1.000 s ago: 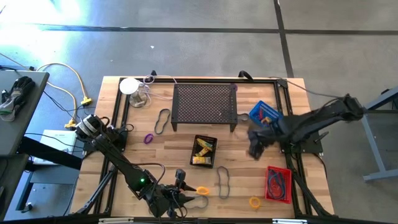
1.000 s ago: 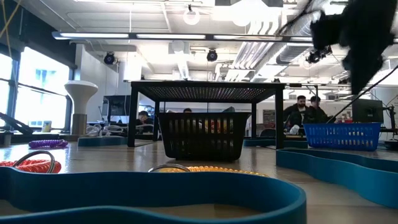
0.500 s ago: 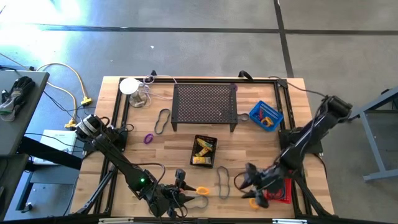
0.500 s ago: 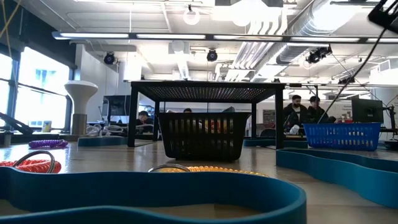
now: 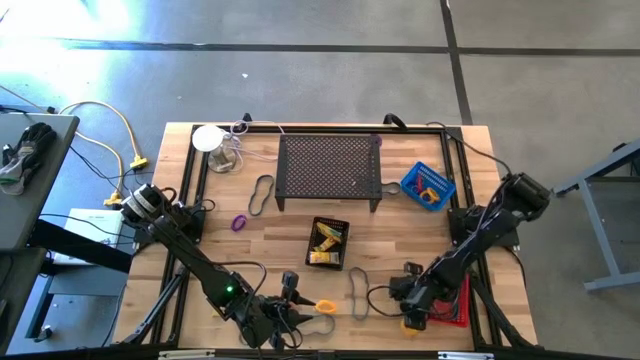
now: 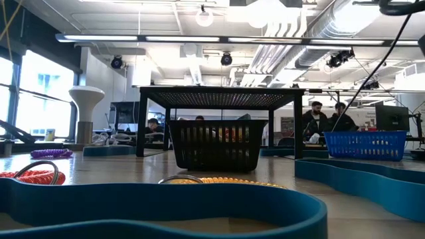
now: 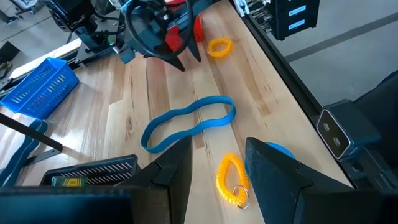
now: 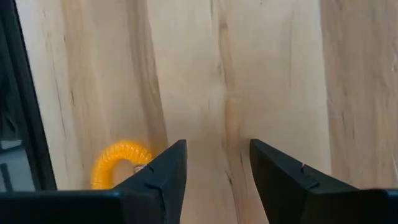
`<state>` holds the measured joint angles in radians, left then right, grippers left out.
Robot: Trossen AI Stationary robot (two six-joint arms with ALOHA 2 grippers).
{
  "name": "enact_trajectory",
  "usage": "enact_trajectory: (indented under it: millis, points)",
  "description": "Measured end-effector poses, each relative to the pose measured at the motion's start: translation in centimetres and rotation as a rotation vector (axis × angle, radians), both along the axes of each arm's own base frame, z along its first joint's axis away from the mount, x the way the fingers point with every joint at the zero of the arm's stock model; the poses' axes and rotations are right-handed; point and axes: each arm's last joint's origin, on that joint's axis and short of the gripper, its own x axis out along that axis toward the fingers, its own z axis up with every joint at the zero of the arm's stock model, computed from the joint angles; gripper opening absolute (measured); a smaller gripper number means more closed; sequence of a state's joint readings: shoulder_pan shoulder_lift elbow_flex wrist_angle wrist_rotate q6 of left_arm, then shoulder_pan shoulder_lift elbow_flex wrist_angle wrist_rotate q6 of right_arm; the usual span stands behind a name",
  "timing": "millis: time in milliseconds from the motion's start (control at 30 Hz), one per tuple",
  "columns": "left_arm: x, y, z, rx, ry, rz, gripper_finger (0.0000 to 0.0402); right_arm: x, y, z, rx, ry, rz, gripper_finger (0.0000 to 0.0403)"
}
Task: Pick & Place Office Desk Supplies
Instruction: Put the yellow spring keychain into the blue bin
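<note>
Two arms on the job: only the right one matters for what comes next.
Left gripper: parked well above the near edge of the table, fingers parted with nothing between them. An orange coil ring lies on the wood right under its tips, and a blue rubber band sits just ahead, long axis running slantwise across the fingers' line.
Right gripper: down over the wood at the near right end, jaws apart and empty.
Target, my guess: the yellow coil ring. It's just off to one side of the right gripper, outside the finger on that side, not in the gap yet. From above, the yellow ring is almost under that arm's tip, beside the red basket.
Long axis: it's a curled loop, so no real long side.
Nearer arm: right, easily.
Next move, I reckon: a small sideways shift to straddle the ring before closing.
Changed since a second ago: right arm swung from up by the blue basket down to here; left hasn't budged.
</note>
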<state>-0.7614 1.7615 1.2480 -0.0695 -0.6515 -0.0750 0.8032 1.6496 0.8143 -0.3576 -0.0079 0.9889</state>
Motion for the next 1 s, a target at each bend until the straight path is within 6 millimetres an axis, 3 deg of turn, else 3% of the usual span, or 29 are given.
enact_trajectory:
  millis: [400,733,1000]
  points:
    - [0.0,0.0,-0.1,0.001,0.005,0.002,0.0142,0.6,1.4,3.1,0.229,-0.144,0.026,0.0143]
    - [-0.1,0.0,-0.1,-0.001,0.009,0.003,0.0142,-1.0,2.3,2.9,0.227,-0.065,-0.048,0.0099]
    - [-0.1,0.0,-0.2,-0.01,0.017,0.01,0.0142,-1.1,1.9,2.6,0.16,-0.074,-0.05,0.0081]
